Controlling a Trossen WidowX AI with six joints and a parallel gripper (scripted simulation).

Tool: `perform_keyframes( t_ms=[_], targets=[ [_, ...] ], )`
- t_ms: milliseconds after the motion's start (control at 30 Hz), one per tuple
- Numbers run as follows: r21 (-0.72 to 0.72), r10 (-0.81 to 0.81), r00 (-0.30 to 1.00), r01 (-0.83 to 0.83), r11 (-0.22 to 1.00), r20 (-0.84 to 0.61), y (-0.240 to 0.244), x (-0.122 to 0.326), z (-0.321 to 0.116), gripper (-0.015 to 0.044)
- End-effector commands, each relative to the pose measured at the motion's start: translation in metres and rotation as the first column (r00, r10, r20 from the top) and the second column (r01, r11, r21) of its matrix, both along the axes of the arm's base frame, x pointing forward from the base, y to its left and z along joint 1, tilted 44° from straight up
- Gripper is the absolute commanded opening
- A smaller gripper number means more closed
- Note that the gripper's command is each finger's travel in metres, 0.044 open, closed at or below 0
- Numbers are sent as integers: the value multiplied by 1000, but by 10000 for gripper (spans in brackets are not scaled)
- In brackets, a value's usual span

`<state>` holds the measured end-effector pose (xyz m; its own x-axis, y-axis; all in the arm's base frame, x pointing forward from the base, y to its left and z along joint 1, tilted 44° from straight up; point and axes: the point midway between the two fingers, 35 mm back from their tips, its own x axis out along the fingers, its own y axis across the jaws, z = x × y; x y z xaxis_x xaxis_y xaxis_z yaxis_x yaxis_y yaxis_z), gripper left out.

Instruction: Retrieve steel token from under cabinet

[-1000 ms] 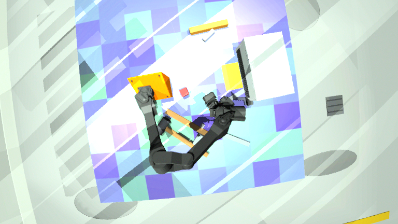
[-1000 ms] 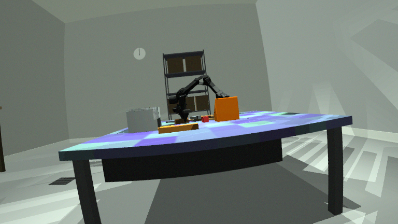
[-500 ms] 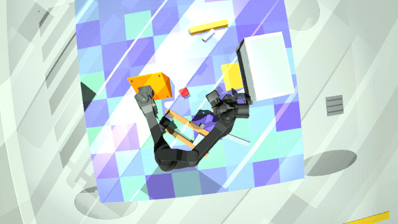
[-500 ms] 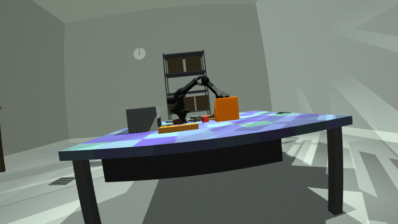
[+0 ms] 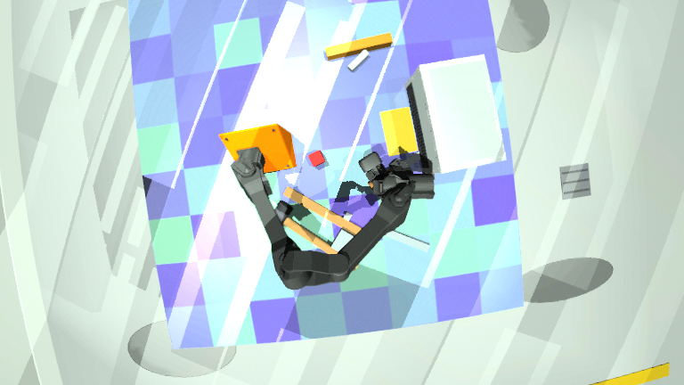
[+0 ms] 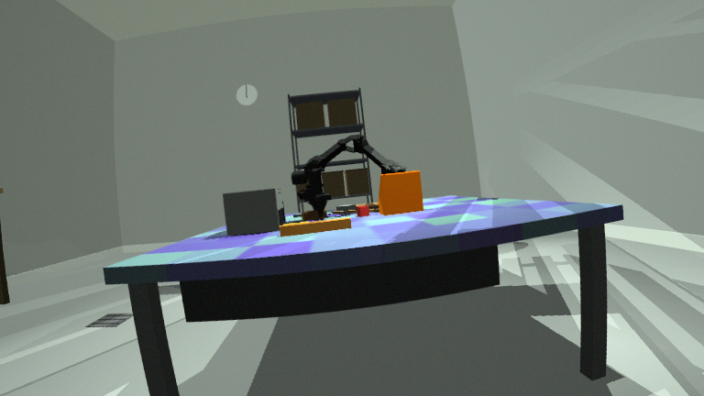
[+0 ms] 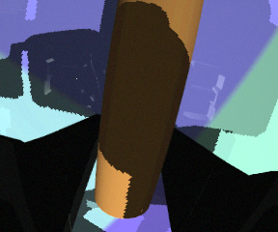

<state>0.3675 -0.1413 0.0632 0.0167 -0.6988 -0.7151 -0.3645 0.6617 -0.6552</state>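
Claw (image 5: 392,183) (image 6: 321,214) (image 7: 133,128) gripping wooden handle (image 5: 371,185) (image 6: 311,214) (image 7: 141,97) near cabinet (image 5: 461,113) (image 6: 251,213); cabinet standing by desk's (image 5: 196,305) (image 6: 384,252) side edge, yellow patch (image 5: 398,131) lying in front.

The black arm (image 5: 313,262) (image 6: 354,143) arches up from its base and bends down over the desk. Its hand (image 6: 320,215) (image 7: 133,128) points downward, fingers closed firmly on something between them.

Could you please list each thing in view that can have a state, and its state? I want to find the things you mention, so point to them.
Claw (image 5: 371,184) (image 7: 133,128): shut on the rod.
Rod (image 7: 144,97): gripped, lower end free.
Cabinet (image 5: 461,113) (image 6: 251,213): upright on the table.
Marked area (image 5: 395,131): partly shaded.
Red block (image 5: 316,158) (image 6: 362,210): resting on the table.
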Motion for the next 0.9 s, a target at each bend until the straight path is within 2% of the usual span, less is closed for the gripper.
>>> perform_keyframes(
  t_ms=[0,867],
  targets=[
    [-1,-1,1000,1,1000,5,2,5,-1,0],
    [0,-1,1000,1,1000,6,13,19,-14,0]
  ],
)
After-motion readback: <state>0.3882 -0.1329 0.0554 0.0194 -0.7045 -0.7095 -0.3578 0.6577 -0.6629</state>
